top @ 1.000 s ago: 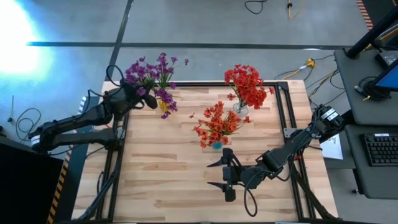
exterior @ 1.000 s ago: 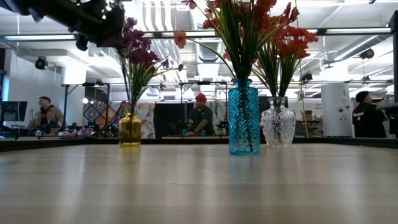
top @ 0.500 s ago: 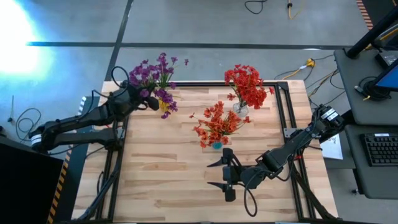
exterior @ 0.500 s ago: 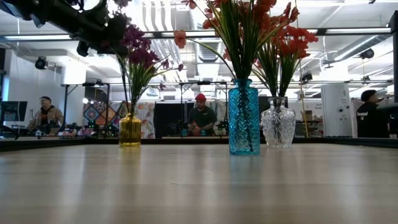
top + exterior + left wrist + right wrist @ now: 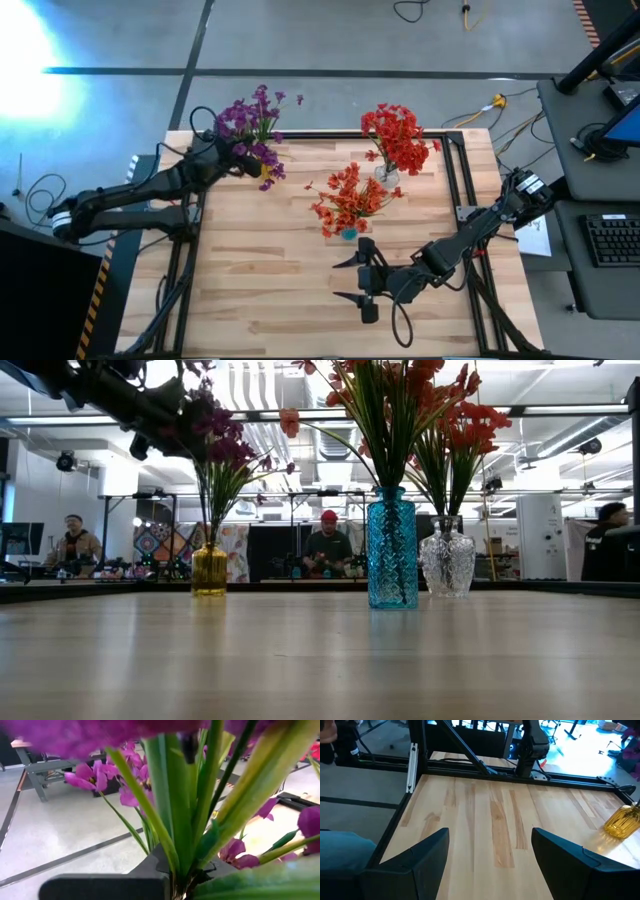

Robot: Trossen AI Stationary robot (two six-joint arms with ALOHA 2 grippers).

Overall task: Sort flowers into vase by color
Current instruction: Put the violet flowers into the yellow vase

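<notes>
Purple flowers (image 5: 250, 112) stand bunched in the yellow vase (image 5: 209, 569) at the table's far left corner, and your left gripper (image 5: 243, 160), jaws closed on a green stem (image 5: 176, 820) of a purple sprig, sits right over that vase, probably so the sprig can drop in among its own colour. Red flowers (image 5: 396, 135) already fill the clear vase (image 5: 446, 557) and the blue vase (image 5: 392, 548), stems near upright and blossoms fanning outward. Your held sprig's long axis runs roughly vertical, blossoms up, stem end toward the vase mouth; your right gripper (image 5: 363, 283) waits with jaws spread and empty over the near table (image 5: 260, 290).
</notes>
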